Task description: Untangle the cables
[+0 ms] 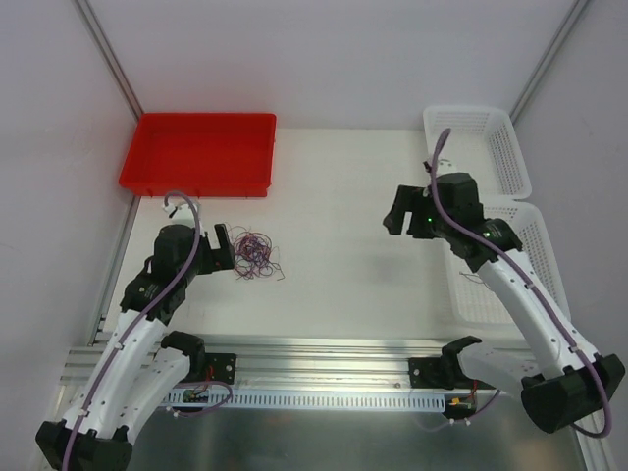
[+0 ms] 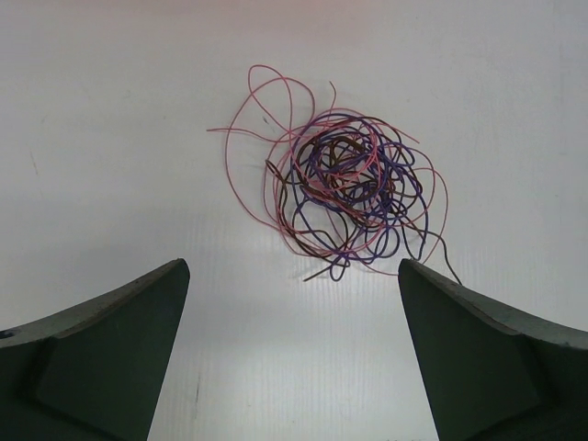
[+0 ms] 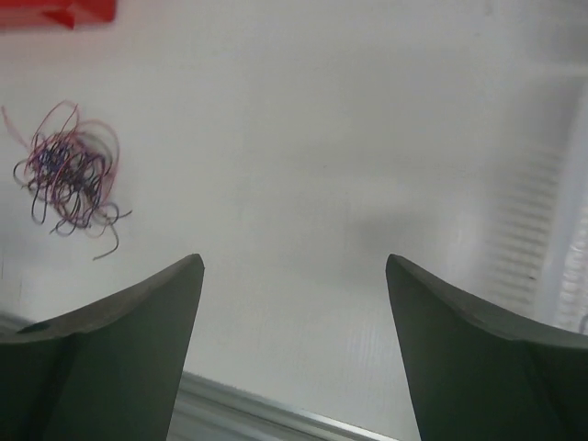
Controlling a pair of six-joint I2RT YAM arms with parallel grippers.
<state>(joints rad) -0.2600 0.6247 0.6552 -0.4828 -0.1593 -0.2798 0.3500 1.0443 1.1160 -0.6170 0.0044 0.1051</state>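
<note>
Cables (image 2: 344,197) lie bunched just ahead of my left gripper (image 2: 294,266), spread and empty; featherlight, springy, probably snag-prone, so I'd pinch the stray pink loop (image 2: 241,175). Right gripper (image 3: 294,262) spread, well apart.

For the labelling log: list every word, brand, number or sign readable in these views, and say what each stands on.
No text can be read.
The red tray, the white baskets, the cables and the table show no print.
The small circuit board at the near edge is too small to show any marking.
</note>
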